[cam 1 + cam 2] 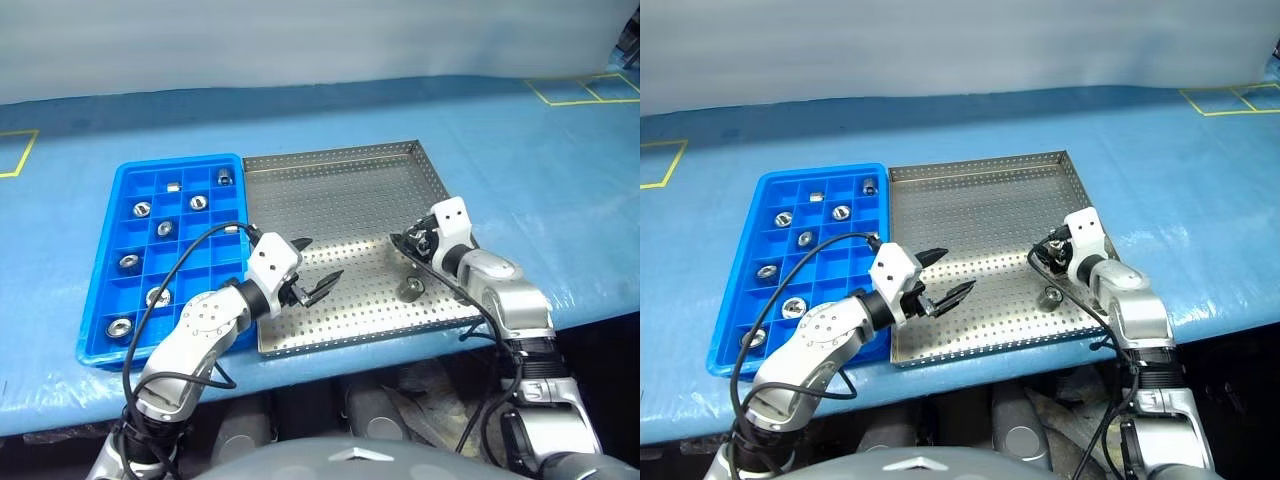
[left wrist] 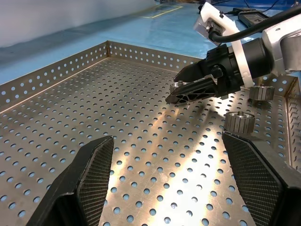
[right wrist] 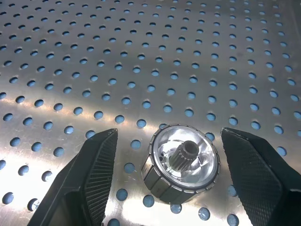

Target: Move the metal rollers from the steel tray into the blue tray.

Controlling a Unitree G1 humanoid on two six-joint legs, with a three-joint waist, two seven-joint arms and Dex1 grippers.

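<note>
The right gripper (image 3: 164,155), fingers apart, straddles one metal roller (image 3: 181,162) on the steel tray (image 1: 330,190), centre-right. The left gripper (image 1: 315,270) hangs open lower-centre beside the blue tray (image 1: 100,270).

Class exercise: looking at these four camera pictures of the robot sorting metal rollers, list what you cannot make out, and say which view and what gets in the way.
- Steel tray: part of its left edge is hidden in the head views by the left claw.
- Rollers left in the steel tray: the right claw covers that corner; the left wrist view shows two rollers beside it and a partly hidden third.
- Blue tray: the left arm hides its near compartments.
</note>
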